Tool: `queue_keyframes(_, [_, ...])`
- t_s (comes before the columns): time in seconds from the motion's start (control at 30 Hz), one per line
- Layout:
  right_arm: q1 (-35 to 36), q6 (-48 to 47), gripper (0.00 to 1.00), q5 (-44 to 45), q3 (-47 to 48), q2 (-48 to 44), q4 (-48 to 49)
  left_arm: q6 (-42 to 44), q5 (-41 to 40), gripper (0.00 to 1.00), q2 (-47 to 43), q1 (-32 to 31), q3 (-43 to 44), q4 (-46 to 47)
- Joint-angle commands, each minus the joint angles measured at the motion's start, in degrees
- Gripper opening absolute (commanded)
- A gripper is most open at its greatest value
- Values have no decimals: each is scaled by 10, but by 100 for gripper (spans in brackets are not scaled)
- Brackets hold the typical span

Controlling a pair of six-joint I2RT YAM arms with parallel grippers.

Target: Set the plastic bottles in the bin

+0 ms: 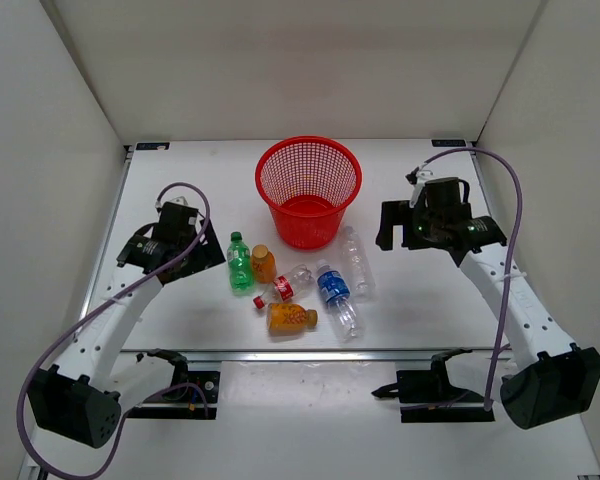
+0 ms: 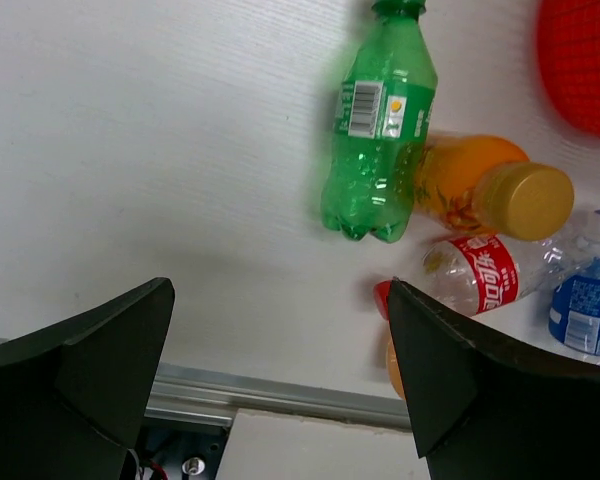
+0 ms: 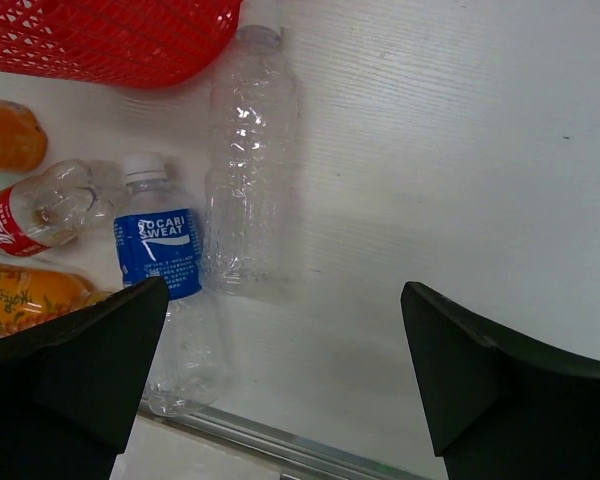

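A white worktop (image 1: 420, 300) with a faint wood grain fills the middle of the top view. Plain white panels close it in on three sides: a back wall (image 1: 300, 60), a left wall (image 1: 40, 200) and a right wall (image 1: 580, 150), both side walls slanting outward. Small black brackets (image 1: 152, 146) sit at the two far corners. A silver metal rail (image 1: 280, 353) runs along the near edge. The light is even, and shadows are soft.
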Motion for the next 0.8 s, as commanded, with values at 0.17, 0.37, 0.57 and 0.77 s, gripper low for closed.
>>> queue_keyframes(0.17, [76, 12, 99, 73, -44, 11, 74, -22, -13, 99, -90, -4, -49, -37])
queue_keyframes(0.37, [77, 40, 99, 71, -82, 60, 164, -35, 7, 99, -103, -8, -71, -27])
queue_keyframes(0.57, [88, 39, 96, 86, -154, 84, 286, -43, 25, 99, -123, 0, -96, 0])
queue_keyframes(0.77, [112, 58, 93, 101, -169, 150, 330, -44, 27, 98, -108, -14, -92, 9])
